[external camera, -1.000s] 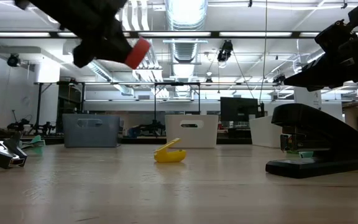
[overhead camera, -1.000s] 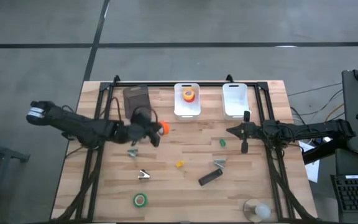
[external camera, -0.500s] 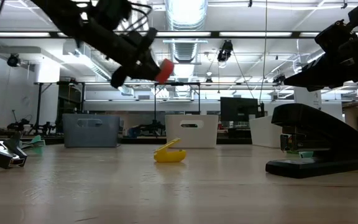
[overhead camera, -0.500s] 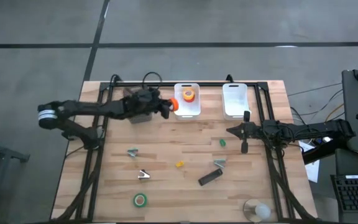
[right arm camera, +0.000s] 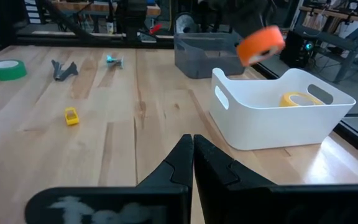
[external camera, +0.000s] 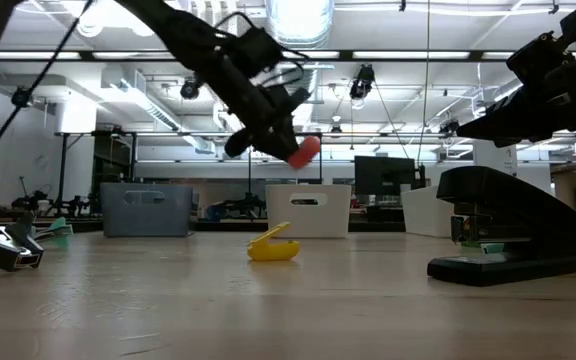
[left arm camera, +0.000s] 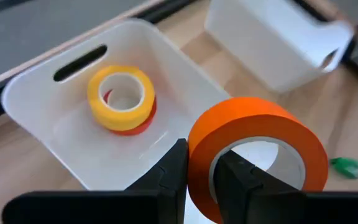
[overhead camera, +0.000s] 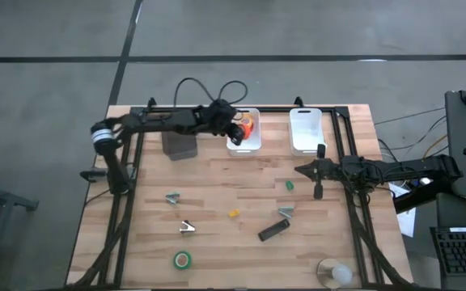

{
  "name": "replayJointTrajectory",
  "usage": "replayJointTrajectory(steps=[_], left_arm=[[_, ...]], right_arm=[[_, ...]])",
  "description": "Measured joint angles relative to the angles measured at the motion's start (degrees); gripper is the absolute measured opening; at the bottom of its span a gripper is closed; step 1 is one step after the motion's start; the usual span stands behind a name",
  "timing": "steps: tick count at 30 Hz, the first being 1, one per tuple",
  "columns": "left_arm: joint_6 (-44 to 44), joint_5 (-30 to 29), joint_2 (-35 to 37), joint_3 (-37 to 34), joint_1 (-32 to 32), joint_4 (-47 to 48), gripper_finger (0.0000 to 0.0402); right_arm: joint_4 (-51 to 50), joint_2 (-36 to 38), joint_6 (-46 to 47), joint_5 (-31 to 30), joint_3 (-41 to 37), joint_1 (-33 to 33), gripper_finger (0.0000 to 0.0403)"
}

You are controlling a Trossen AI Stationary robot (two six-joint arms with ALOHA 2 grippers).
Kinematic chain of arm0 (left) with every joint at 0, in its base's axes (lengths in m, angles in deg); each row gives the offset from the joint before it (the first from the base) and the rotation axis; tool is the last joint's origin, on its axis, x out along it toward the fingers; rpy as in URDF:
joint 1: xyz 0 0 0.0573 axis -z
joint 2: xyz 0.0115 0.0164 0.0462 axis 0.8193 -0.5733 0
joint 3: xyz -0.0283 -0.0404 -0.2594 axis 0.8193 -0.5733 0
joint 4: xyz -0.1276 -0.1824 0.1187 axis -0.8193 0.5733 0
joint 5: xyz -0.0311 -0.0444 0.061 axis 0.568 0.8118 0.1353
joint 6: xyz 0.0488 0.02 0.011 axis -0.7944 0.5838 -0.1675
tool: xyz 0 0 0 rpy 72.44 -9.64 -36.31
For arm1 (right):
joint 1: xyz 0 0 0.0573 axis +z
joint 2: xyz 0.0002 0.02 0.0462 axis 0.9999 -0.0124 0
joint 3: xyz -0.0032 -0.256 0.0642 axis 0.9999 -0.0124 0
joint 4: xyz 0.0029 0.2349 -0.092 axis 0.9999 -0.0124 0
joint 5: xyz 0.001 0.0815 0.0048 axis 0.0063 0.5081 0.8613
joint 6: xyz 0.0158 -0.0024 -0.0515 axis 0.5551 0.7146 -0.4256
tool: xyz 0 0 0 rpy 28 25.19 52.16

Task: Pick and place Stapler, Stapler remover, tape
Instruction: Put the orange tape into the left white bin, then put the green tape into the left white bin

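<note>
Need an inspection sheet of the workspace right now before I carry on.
Surface: wooden table, loose items scattered.
Job's things: orange tape roll held above the white bin, which holds a yellow roll; green roll and black stapler on the table.
Clutter: grey bin, second white bin, small silvery, yellow and green pieces.
Grippers: left gripper shut on the orange roll; right gripper shut, empty, at the table's right side.
Cables: looped cable over the left arm.
Surroundings: workshop room, no person seen.

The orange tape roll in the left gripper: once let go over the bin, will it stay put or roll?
The orange tape roll is a stiff ring, pinched through its wall by the left gripper. Dropped on edge it might roll, but the white bin walls should probably contain it. It looks light.
</note>
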Motion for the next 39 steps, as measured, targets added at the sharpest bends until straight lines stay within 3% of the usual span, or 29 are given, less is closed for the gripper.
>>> replayJointTrajectory(steps=[10,23,39], left_arm=[[-5.31,-2.05,-8.98,10.04,-0.11,9.92,0.0064],[-6.18,-2.66,-12.94,10.67,-0.13,12.34,0.0069],[-5.34,-2.78,-12.65,11.84,-0.2,13.05,0.0181]], right_arm=[[0.0,0.0,-0.41,0.0,0.0,0.0,0.0008],[0.0,0.0,0.13,-0.01,0.0,0.0,0.0008],[0.0,0.0,-0.04,-0.02,0.0,-0.01,0.0008]])
